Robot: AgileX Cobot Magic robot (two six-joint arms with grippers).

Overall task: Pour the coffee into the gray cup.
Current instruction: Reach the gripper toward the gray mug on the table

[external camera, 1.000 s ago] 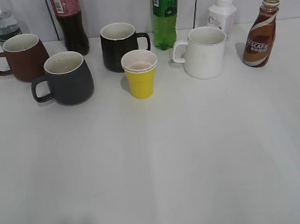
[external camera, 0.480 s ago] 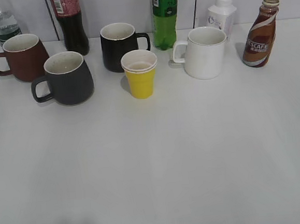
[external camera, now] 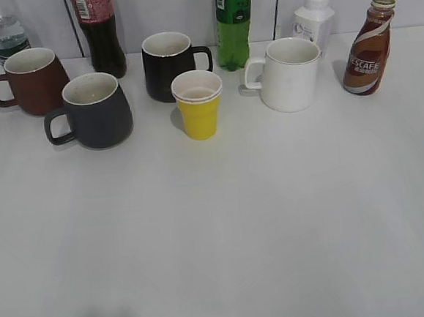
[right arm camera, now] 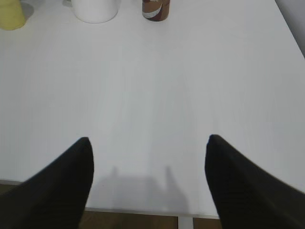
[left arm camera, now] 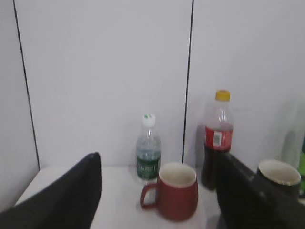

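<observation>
Standing upright at upper right, coffee (external camera: 368, 47) lies straight ahead of the spread, empty right gripper (right arm camera: 148, 157); cup (external camera: 94, 110) far left.

The right gripper (right arm camera: 148, 145) occupies the lower part of the view, its two black fingers (right arm camera: 62, 186) spread wide apart with nothing between them. Both fingers hang over the near part of the plain white table (right arm camera: 157, 90), whose front edge runs along the bottom of the view. Faint shadows of the fingers fall on the tabletop near that edge. At the top edge, three items are cut off: the base of the brown-labelled coffee bottle (right arm camera: 155, 9), the base of a white ceramic mug (right arm camera: 95, 10) just to its left, and part of a yellow cup (right arm camera: 10, 14) in the top left corner.
</observation>
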